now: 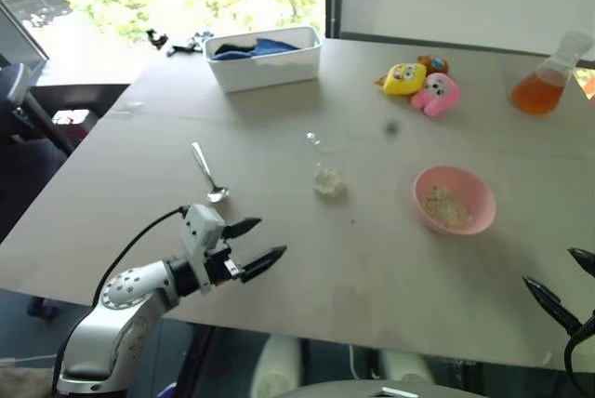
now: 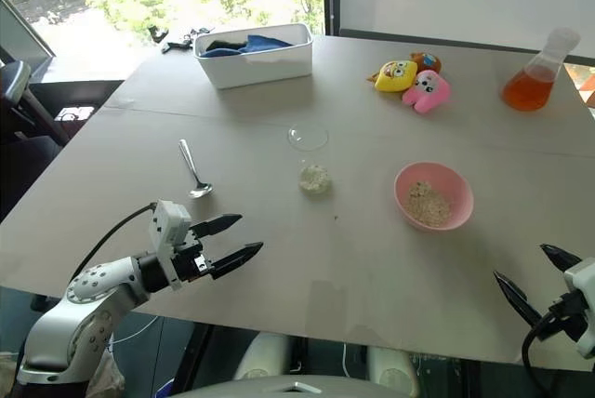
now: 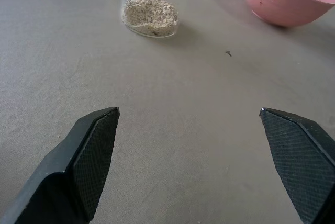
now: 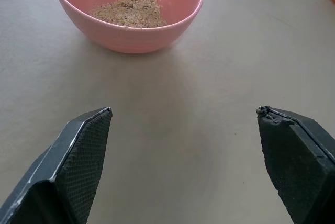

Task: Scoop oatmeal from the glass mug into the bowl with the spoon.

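The silver spoon (image 1: 209,175) lies flat on the table, left of centre, held by nothing. The clear glass mug (image 1: 328,161) stands upright mid-table with pale oatmeal (image 1: 330,183) at its bottom; it also shows in the left wrist view, mug (image 3: 151,15). To its right sits the pink bowl (image 1: 456,199), with some oatmeal (image 4: 131,9) inside. My left gripper (image 1: 270,237) hovers open near the table's front edge, below the spoon and short of the mug. My right gripper (image 1: 548,266) stands open at the front right, short of the bowl. Both are empty.
A white bin (image 1: 265,59) with blue cloth stands at the back. Plush toys (image 1: 420,82) and a flask of orange liquid (image 1: 544,82) sit at the back right. Small black items (image 1: 177,43) lie near the back left corner. The table's front edge (image 1: 372,347) is close to both grippers.
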You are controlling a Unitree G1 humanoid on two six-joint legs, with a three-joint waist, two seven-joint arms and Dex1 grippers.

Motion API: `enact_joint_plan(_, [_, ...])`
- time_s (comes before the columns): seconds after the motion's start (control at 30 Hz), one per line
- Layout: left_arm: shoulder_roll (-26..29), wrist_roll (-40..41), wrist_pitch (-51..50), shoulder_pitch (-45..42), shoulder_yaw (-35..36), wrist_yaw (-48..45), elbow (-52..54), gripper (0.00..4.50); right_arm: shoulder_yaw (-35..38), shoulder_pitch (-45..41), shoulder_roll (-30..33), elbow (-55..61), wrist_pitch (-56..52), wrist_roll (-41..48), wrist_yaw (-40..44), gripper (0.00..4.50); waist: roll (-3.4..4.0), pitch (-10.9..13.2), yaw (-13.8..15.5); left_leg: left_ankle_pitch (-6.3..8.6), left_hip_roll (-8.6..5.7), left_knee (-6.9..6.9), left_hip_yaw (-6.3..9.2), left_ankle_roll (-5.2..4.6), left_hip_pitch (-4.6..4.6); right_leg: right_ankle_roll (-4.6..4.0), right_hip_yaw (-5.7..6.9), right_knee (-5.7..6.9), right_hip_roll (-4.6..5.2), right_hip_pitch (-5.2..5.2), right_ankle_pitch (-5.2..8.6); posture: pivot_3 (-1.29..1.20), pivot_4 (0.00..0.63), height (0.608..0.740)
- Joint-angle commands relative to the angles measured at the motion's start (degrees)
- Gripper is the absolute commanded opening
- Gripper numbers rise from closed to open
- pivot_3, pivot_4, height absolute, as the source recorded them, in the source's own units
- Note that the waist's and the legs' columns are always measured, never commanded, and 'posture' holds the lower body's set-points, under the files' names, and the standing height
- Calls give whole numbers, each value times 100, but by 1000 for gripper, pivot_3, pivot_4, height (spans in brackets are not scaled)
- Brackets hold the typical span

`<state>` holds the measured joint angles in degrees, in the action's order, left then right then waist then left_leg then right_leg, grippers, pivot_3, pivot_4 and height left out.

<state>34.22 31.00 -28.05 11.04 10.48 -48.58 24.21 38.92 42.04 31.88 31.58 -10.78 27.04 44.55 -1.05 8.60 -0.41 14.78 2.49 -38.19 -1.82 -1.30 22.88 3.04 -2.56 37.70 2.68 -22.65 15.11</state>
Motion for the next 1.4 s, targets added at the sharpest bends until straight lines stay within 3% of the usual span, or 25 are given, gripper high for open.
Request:
enact_joint_plan(0.03, [-98,-30,435,35,86,-100,-221,4500,127,-137,97,6,-66,151,6,4468,0,0,0,0,0,0,0,0,0,0,0,0,0,0,0,0,150,740])
enact_joint_plan(0.23, [-624,261,633,-300,348,268,-651,4500,51,-630,-29,58,168,325,5,4468,-7,4,-12,0,-6,-3,-4,-1,-6,1,-5,3,-1,1,0,0,150,740])
enact_joint_plan(0.33, [-906,342,346,-672,465,1020,-590,4500,70,-868,45,351,371,498,150,4468,-4,3,26,0,-8,-4,3,-1,-3,2,1,4,-2,3,0,0,150,740])
enact_joint_plan(0.4, [-1079,268,195,-1001,548,1617,-575,4500,144,-992,275,646,49,1168,327,4468,-4,3,24,0,-14,-4,2,-2,-3,3,-1,4,-2,4,-1,0,150,740])
enact_joint_plan(0.5, [-1025,-362,-627,-1778,329,2890,-308,4500,159,-1379,734,1045,-259,1759,329,4468,-22,12,20,0,-25,-9,7,-2,-4,22,1,7,-6,11,-12,0,150,740])
enact_joint_plan(0.67, [-959,-718,-948,-2783,191,3425,-489,4500,-206,-1809,1287,1502,-806,2179,93,4468,-30,14,22,-1,-28,-12,20,-1,-2,24,2,10,-18,14,-14,0,150,740])
enact_joint_plan(0.9, [-1287,-1325,-2168,-4362,552,5191,-1153,4500,-449,-2040,1331,1591,-1071,2290,-57,4468,-59,32,91,-1,-34,-11,48,0,14,27,23,7,-21,13,-14,0,150,740])
enact_joint_plan(1.1, [-2040,-1801,-4171,-4603,747,6453,-691,4500,-258,-2068,1417,1673,-1060,2740,420,4468,-60,32,105,-1,-35,-12,49,0,19,31,23,2,-18,12,-13,0,150,740])
enact_joint_plan(1.2, [-2438,-2104,-4750,-4713,825,6843,-414,4500,-167,-2182,1459,1693,-941,2872,638,4468,-79,44,102,-1,-35,-12,56,1,20,32,29,7,-20,11,-13,0,150,740])
enact_joint_plan(1.4, [-2679,-2547,-5275,-4916,916,6980,-298,4500,-93,-2445,1490,1650,-883,3156,764,4468,-93,52,111,-1,-36,-13,59,2,17,31,31,14,-21,13,-13,0,150,740])
